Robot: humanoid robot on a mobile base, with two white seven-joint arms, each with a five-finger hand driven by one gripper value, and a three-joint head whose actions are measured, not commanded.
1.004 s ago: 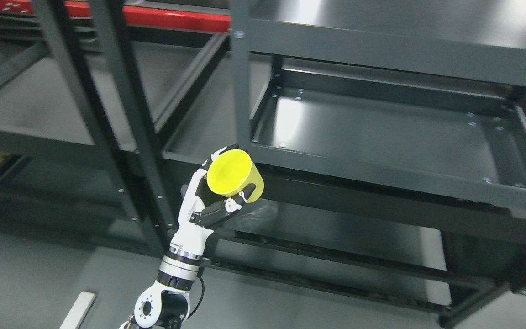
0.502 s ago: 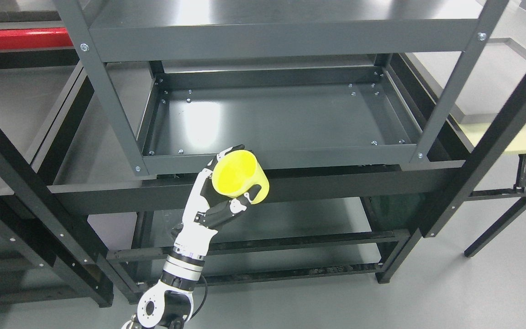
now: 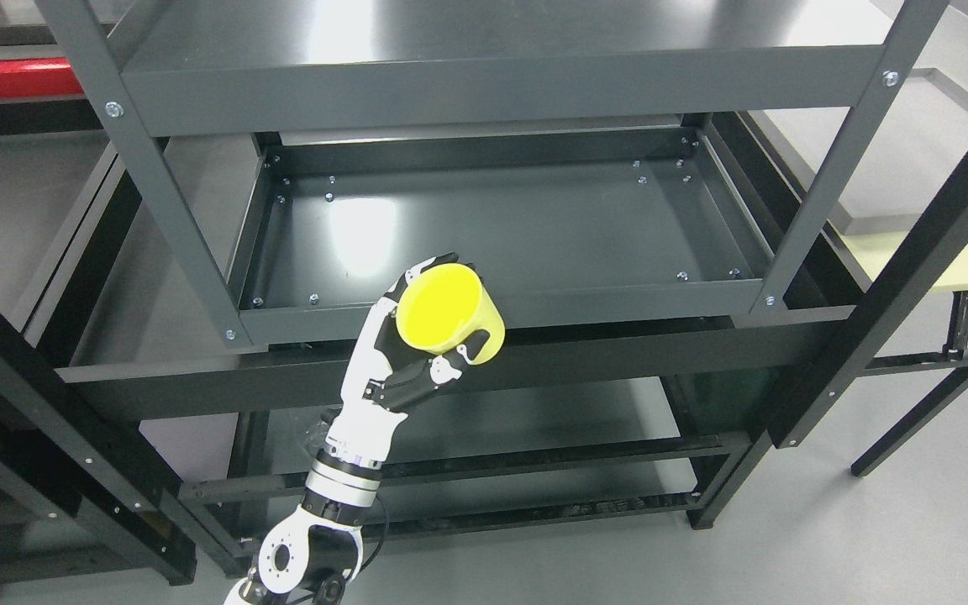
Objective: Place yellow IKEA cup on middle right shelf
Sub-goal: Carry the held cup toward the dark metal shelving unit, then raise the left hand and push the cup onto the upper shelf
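One yellow cup, plastic by its look, carried in the left hand: the fingers wrap its lower wall from below and the thumb side reaches up behind the rim, so the hand is clasped on the cup. The cup lies tilted, mouth turned toward the camera and up to the left, its base pointing toward the shelving. Position: in the air just in front of the front lip of the middle shelf, overlapping that lip in the head view; not yet over the tray. One dark metal shelving unit, with a top shelf above and a lower shelf beneath; the middle tray shows only bolt heads and a glare patch. Right hand: not visible. Step in hand, as judged: carrying the cup in over the lip toward the right part of the tray. Handling notes: lift the cup enough for base and knuckles to pass above the raised lip, while keeping the wrist below the edge of the top shelf; travel rightward, clear of the front right post; roll the wrist so the base faces down before lowering; let the base sit flat on the tray before loosening the fingers, since a tilted release would likely tip or roll a light cup.
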